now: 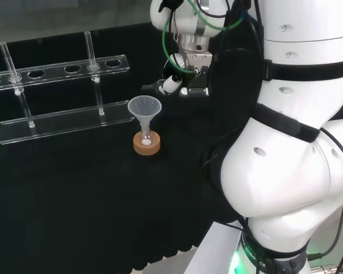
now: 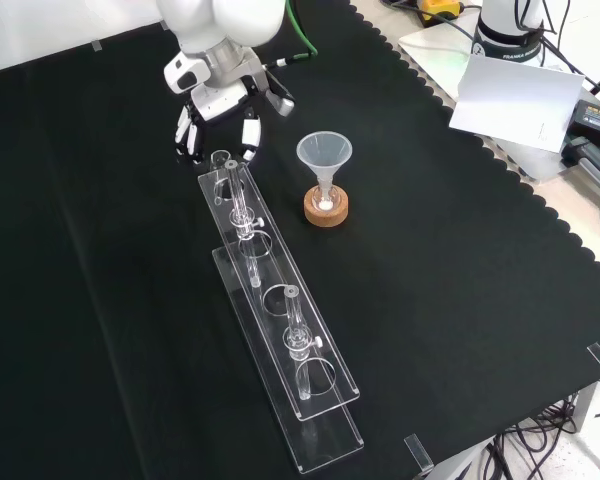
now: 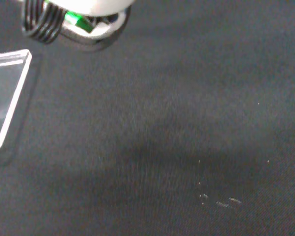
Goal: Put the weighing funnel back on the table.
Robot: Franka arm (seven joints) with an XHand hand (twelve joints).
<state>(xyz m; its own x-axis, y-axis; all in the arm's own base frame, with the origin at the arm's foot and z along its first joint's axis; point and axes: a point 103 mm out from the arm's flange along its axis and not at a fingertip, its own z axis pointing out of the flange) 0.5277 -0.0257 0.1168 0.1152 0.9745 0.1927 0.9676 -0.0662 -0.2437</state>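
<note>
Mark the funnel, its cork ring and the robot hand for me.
funnel (image 2: 324,157): front view, on the cone's wall.
cork ring (image 2: 326,218): front view, on its outer side.
robot hand (image 2: 216,100): front view, on its white base.

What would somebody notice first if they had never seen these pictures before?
A big white robot arm towers at the head view's right. In the front view its black and white hand hangs over the black cloth at the far end of a long clear rack. To the rack's right, a clear funnel stands mouth up in a small flask on a cork ring.
</note>
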